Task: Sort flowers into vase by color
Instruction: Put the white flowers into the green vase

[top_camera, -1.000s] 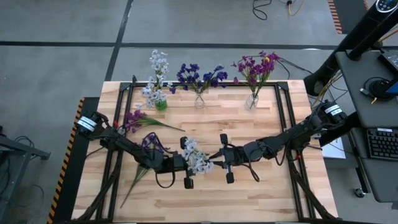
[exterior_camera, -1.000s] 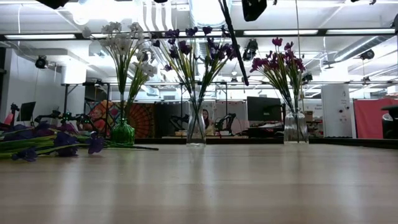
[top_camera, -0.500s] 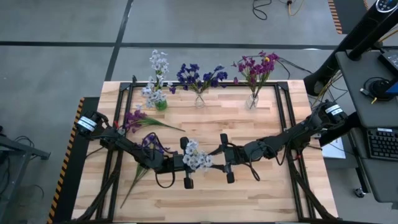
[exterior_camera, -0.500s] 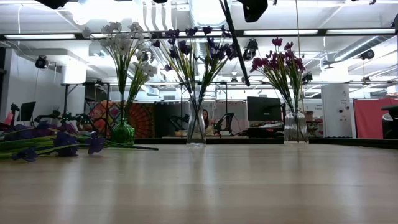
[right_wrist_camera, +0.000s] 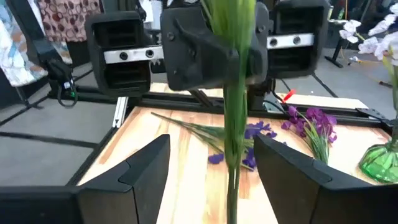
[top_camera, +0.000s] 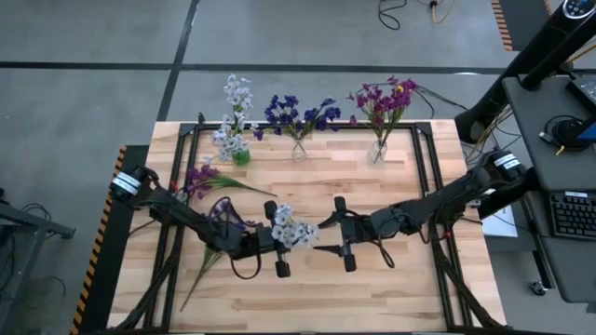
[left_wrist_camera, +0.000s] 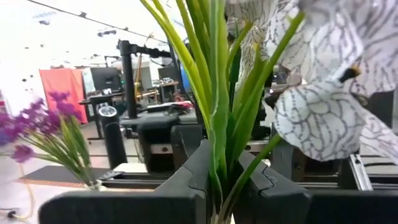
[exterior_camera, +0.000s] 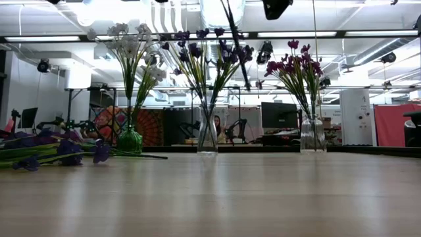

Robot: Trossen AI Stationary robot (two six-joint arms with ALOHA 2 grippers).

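- No words, labels, brand names or numbers can be read in any view
- The monitors (exterior_camera: 279, 116) in the room behind the table may carry text, but they are too far off to make out

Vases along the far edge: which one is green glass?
The leftmost vase, the only green one, holding the whitish pale-blue sprigs. The middle vase with dark blue-violet sprigs and the right vase with magenta ones are clear glass.

My left gripper (top_camera: 277, 240) clamps a whitish sprig (top_camera: 291, 226) by its green stem, well in front of the green vase (top_camera: 240, 157) holding matching whitish flowers (top_camera: 237, 96).
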